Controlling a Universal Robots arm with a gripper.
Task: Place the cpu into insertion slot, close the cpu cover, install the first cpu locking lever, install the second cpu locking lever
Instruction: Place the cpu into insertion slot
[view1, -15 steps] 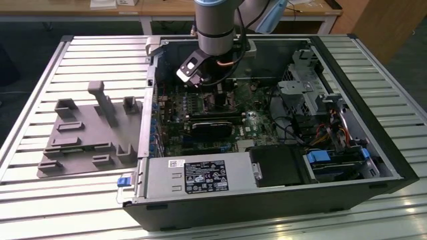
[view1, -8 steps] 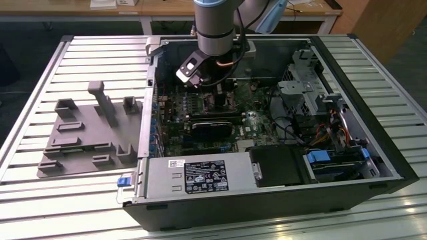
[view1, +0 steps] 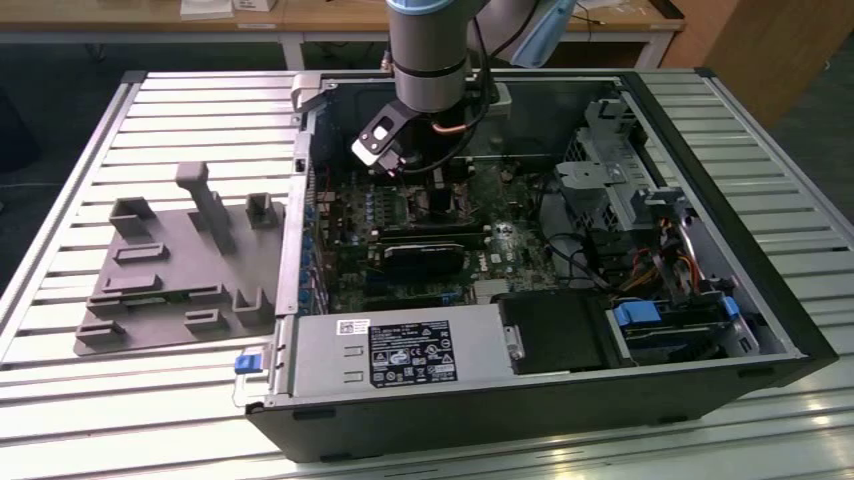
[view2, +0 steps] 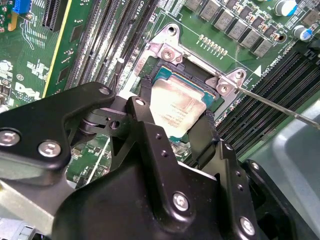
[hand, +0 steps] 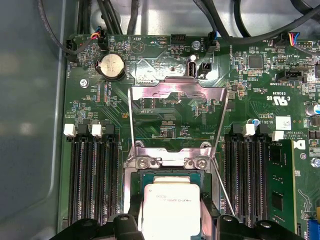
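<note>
- Gripping the cpu (view2: 175, 107) by two opposite edges, the gripper (view2: 175, 116) had its black fingers (view2: 143, 102) drawn in to the chip's width. The pale metal top showed between them in both wrist views.
- The cpu sat within the silver rim of the insertion slot (hand: 170, 161), with teal board edge showing around it. Whether it was fully seated could not be told.
- The cpu cover (hand: 177, 92) stood swung open on its hinge, clear of the slot. Green board was visible through its large square window in the first wrist view.
- Two thin wire locking levers (hand: 130, 120) were unlatched, one beside the slot from a hinge corner of the cover, the other at the slot's opposite end. In the second wrist view one lever (view2: 280, 106) ran slantwise away from a corner of the slot.
- Long black memory slots (hand: 95, 170) flanked the insertion slot on both sides of the green motherboard (hand: 165, 125). A coin battery (hand: 112, 65) lay beyond the cover.
- In the exterior view the arm (view1: 427, 50) stood at twelve o'clock of the open computer case (view1: 534, 410), pointing down, with the gripper low over the board.
- From the gripper, the power supply (view1: 387, 355) lay at six o'clock and the drive bays (view1: 667, 320) at four o'clock.
- A grey moulded tray (view1: 160, 280) rested at nine o'clock of the case on the slatted table (view1: 80, 430).
</note>
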